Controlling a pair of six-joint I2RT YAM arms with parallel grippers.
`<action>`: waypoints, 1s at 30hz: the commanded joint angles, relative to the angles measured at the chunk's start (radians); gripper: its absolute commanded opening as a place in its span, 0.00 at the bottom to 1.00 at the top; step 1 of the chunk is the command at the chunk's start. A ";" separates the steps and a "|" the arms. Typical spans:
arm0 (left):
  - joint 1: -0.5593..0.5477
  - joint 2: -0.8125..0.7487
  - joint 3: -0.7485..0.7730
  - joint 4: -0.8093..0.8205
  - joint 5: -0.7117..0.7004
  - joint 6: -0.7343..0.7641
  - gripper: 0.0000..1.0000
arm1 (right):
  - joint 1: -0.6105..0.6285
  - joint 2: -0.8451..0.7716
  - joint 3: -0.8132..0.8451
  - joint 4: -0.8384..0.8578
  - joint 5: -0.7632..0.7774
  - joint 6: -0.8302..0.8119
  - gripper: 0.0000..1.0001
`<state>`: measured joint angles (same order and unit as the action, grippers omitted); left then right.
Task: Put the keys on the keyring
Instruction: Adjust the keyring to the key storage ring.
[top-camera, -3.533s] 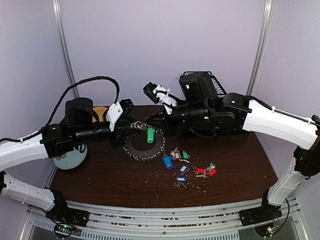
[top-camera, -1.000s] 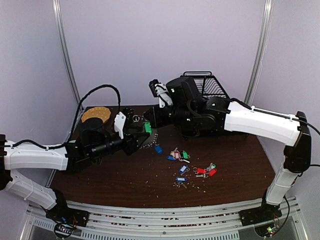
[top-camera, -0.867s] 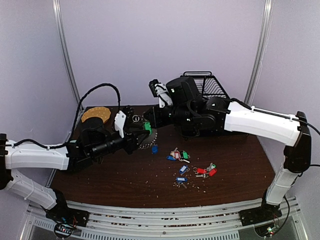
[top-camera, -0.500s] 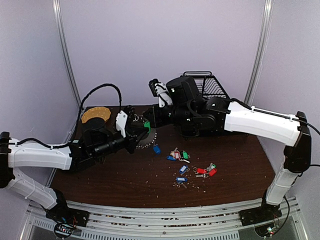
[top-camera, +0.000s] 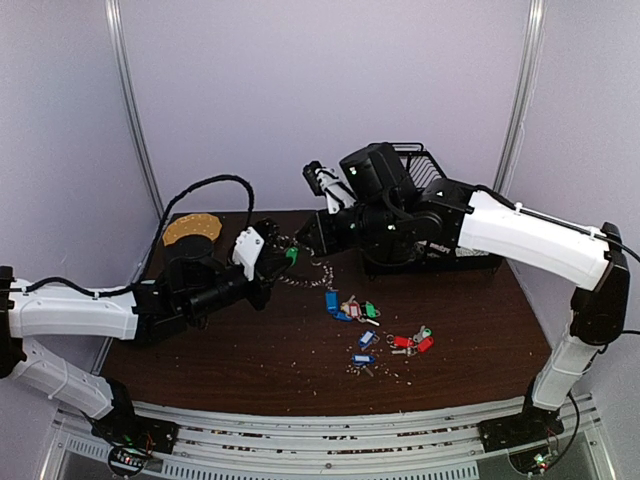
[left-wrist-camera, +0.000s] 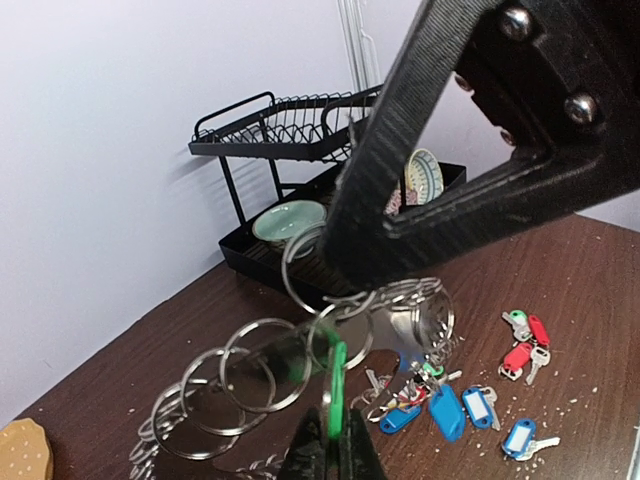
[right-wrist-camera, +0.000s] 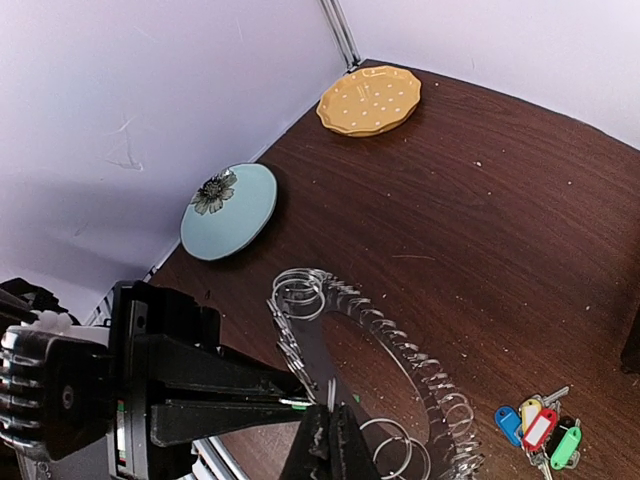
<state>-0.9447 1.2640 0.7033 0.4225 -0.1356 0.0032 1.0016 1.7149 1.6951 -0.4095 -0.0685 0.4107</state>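
Left gripper (left-wrist-camera: 330, 455) pinches the green-tagged key (left-wrist-camera: 334, 385); right gripper (right-wrist-camera: 325, 440) clamps the keyring (right-wrist-camera: 300, 292) just ahead: align, thread slowly.

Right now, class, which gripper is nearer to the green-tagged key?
Left. The left gripper is shut on the green-tagged key, its tag pinched between the fingers. The right gripper is close beside it but grips the keyring instead.
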 joint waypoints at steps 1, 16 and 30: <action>0.016 -0.008 0.033 -0.055 -0.133 0.068 0.00 | -0.014 -0.041 0.047 -0.081 -0.050 -0.005 0.00; -0.012 -0.057 0.032 -0.094 -0.040 0.132 0.00 | -0.049 -0.041 0.051 -0.107 -0.112 -0.010 0.00; -0.056 -0.050 0.019 -0.099 -0.226 0.279 0.00 | -0.065 -0.038 0.049 -0.248 -0.253 0.052 0.00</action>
<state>-1.0115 1.2331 0.7277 0.2966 -0.2298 0.2424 0.9482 1.7145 1.7191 -0.5545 -0.2760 0.4526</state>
